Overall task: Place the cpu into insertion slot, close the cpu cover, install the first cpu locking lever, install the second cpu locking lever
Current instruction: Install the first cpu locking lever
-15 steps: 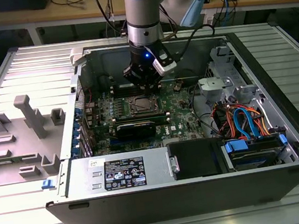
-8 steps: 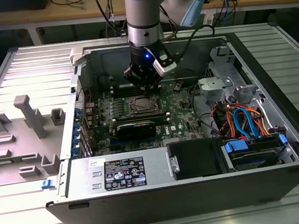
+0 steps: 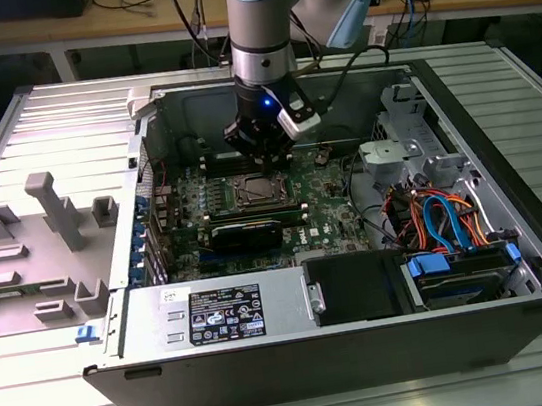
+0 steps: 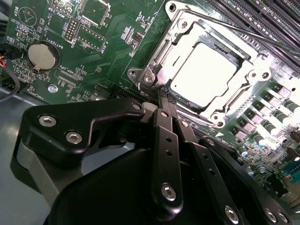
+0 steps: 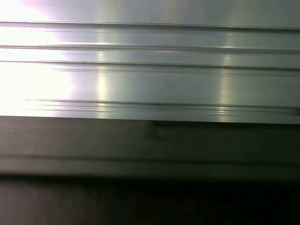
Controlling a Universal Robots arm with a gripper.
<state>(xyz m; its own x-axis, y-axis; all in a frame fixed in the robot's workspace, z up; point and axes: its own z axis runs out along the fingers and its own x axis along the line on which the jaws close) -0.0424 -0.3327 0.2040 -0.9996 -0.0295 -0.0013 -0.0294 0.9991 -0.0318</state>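
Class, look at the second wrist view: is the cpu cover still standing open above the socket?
No: the cpu cover lies flat over the socket, framing the bright metal top of the cpu.

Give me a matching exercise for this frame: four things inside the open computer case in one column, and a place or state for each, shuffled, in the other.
Things:
1. cpu
2. cpu cover
3. gripper
4. round coin battery

Places or states:
A. closed down as a silvery frame around the chip
B. fingertips together at a corner of the socket
C. seated in the insertion slot, bright metal top showing
D. on the green board, apart from the socket

Pairs: 1-C, 2-A, 3-B, 4-D
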